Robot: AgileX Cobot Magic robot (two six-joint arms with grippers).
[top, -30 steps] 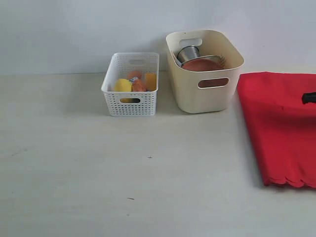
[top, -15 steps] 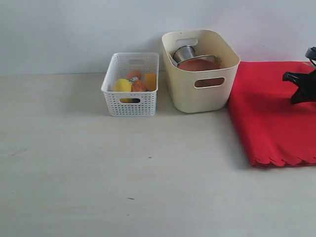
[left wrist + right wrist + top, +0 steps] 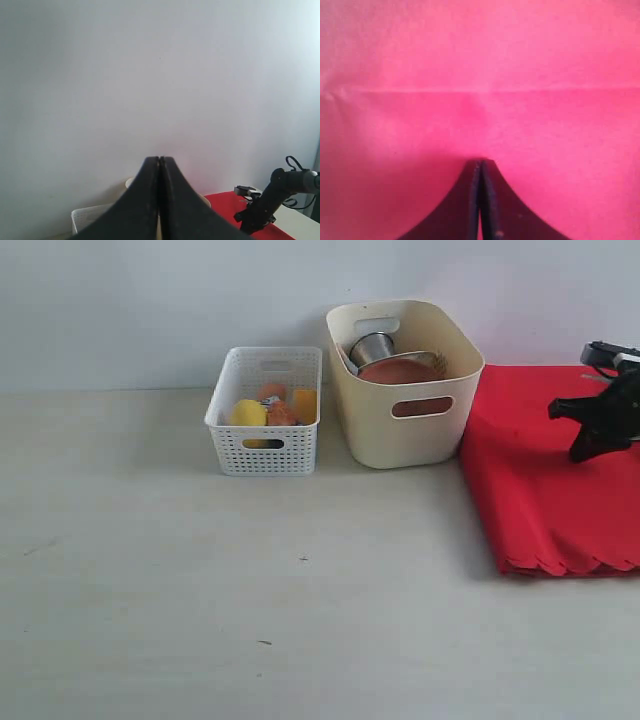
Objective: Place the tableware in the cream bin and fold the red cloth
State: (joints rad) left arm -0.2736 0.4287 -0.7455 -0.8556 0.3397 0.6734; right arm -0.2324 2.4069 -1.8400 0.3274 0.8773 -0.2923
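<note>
The cream bin (image 3: 405, 405) stands at the back, holding a steel cup (image 3: 375, 346) and a round brown plate (image 3: 400, 371); other tableware does not show. The red cloth (image 3: 545, 475) lies flat to its right, touching the bin, with its scalloped edge toward the front. My right gripper (image 3: 579, 451) is shut just above the cloth's middle; in the right wrist view its closed tips (image 3: 481, 163) hover over red cloth (image 3: 480, 75) with a crease line and nothing pinched. My left gripper (image 3: 159, 159) is shut and empty, raised toward the wall and out of the exterior view.
A low white perforated basket (image 3: 264, 445) with a lemon (image 3: 248, 413) and other food stands left of the cream bin. A pale wall runs behind both. The cloth runs off the exterior view's right edge. The right arm (image 3: 267, 202) shows in the left wrist view.
The red cloth has shifted left and back, now against the bin, its scalloped edge farther from the front. The bin nudged slightly left. My right gripper moved left into view over the cloth.
</note>
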